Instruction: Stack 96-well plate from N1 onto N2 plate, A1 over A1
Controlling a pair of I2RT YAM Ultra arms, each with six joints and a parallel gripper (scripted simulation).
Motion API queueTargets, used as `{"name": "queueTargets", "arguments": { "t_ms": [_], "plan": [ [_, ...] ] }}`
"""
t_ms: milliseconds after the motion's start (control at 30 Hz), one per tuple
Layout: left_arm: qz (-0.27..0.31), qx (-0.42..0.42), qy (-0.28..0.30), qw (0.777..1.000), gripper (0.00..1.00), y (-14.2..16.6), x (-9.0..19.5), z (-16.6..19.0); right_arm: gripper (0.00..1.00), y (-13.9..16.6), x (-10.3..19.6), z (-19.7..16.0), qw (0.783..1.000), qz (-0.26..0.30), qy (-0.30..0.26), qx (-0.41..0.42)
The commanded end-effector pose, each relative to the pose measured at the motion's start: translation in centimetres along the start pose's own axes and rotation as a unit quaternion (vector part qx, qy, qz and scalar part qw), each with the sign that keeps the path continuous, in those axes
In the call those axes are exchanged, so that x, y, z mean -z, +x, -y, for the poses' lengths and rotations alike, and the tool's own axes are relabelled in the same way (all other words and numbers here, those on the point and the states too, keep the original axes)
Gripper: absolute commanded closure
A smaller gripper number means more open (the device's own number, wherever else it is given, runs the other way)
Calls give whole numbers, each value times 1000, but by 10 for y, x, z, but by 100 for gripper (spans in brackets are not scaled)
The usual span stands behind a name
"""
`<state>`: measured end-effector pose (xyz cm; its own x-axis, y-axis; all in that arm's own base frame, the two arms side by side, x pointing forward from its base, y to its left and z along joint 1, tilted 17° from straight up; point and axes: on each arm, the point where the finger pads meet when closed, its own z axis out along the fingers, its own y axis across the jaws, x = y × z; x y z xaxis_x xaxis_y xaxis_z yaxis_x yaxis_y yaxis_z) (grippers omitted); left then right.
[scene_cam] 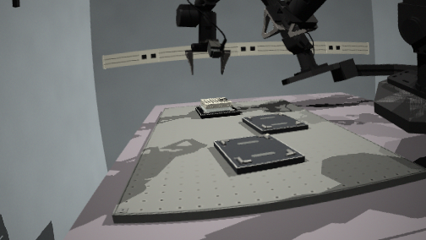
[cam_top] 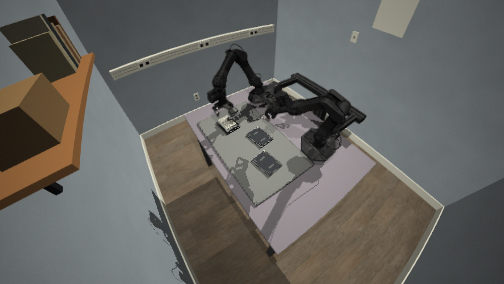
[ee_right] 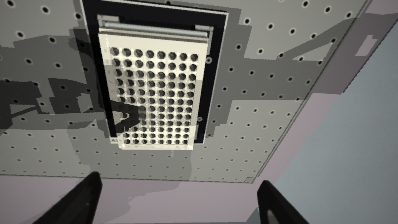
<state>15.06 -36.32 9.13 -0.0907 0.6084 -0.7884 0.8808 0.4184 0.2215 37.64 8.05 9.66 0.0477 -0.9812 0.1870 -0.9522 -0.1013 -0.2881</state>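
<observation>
A white 96-well plate lies on top of a second plate, of which a grey strip shows at one end, in a black plate nest at the far end of the board. The stack also shows in the top view. My right gripper hangs open and empty well above the stack; its two fingertips frame the bottom of the wrist view. My left gripper is open and empty, held high over the middle nest.
A second empty black nest sits nearer the front of the perforated grey board. The left arm's base stands at the right. The board's edge and a grey wall lie just beyond the stack.
</observation>
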Motion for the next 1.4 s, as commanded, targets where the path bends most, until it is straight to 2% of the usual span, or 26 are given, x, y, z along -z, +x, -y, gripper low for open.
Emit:
{"name": "queueTargets", "arguments": {
  "t_ms": [0,233,300,433,700,800,933,1133,1300,1367],
  "plan": [
    [5,-4,7,1000,0,1,-2,5,0,0,16,-13,1000,0,-29,4],
    [5,-4,7,1000,0,1,-2,5,0,0,7,-18,999,-2,-43,6],
    [5,-4,7,1000,0,1,-2,5,0,-1,13,-14,999,6,-29,-13],
    [5,-4,7,1000,0,1,-2,5,0,-6,11,-7,995,37,-1,-94],
    [5,-4,7,1000,0,1,-2,5,0,-2,16,-16,960,93,44,-259],
    [5,-4,7,1000,0,1,-2,5,0,-2,17,-17,955,100,49,-276],
    [5,-4,7,1000,0,1,-2,5,0,-1,20,-21,919,130,74,-364],
    [5,-4,7,1000,0,1,-2,5,0,1,23,-29,872,156,102,-453],
    [5,-4,7,1000,0,1,-2,5,0,4,26,-35,822,180,124,-526],
    [5,-4,7,1000,0,1,-2,5,0,4,26,-35,822,180,124,-526]
  ]
}}
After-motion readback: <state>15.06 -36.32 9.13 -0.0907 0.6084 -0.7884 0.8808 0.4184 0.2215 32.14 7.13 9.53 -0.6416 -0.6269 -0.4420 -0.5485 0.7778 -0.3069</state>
